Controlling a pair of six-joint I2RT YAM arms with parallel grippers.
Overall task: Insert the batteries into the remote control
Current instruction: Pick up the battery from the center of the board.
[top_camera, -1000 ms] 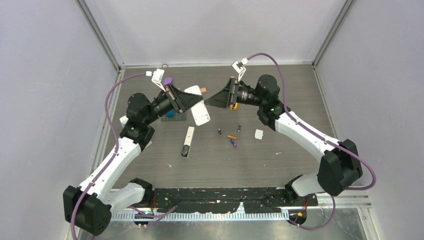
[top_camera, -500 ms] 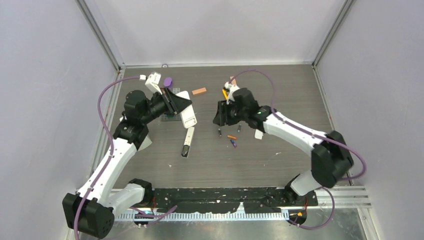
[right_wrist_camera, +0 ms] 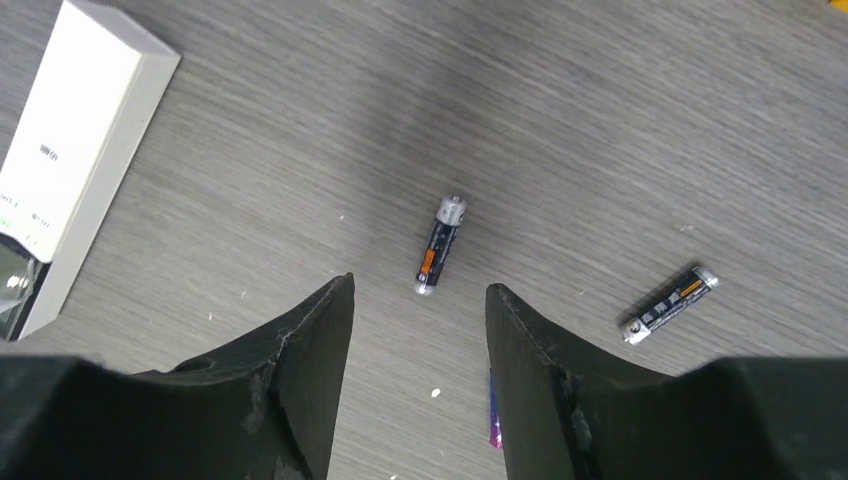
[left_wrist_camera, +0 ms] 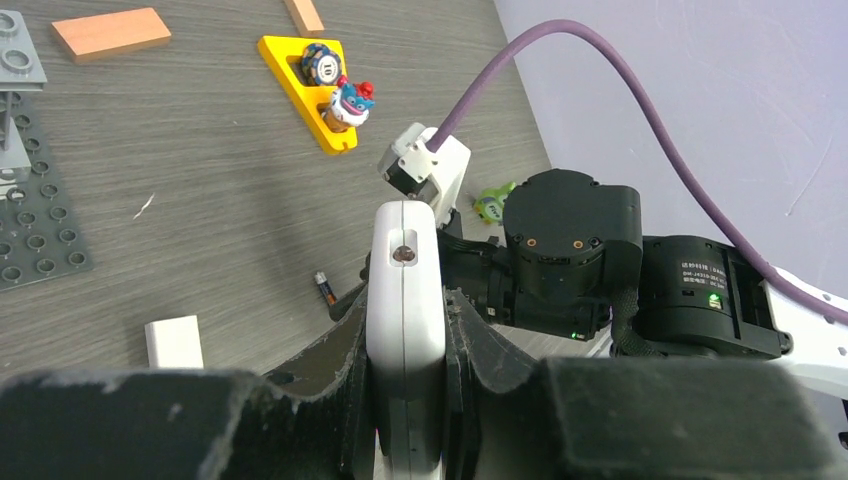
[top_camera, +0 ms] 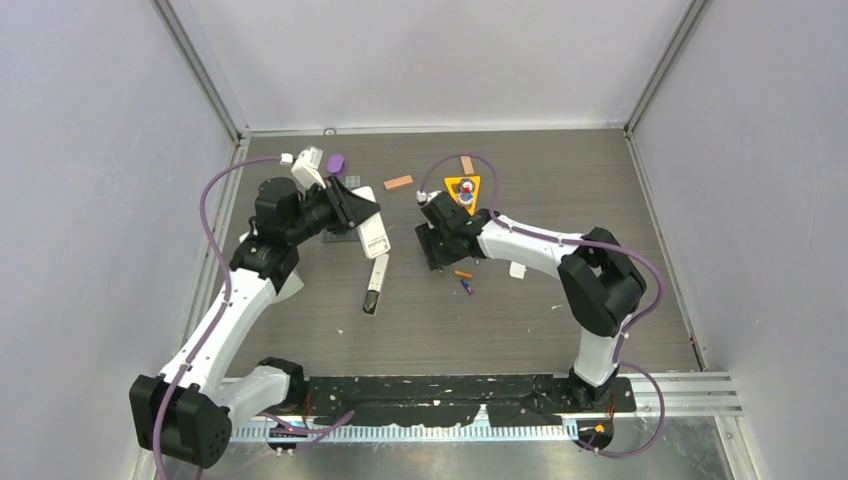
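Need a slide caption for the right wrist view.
Open right pincer frames one dark battery on the table; a second dark battery lies apart, rightward.

Dark wood-grain tabletop between pale lavender walls, aluminium corner posts

Left pincer clamped; right pincer spread, downward-pointing.

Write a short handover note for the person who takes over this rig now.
Left gripper: shut on the white remote.
Right gripper: open, above one dark battery, holding nothing.
The second dark battery, the orange battery and the blue-purple battery lie on the table nearby.
Done: remote grasped.
Left: load all four batteries.
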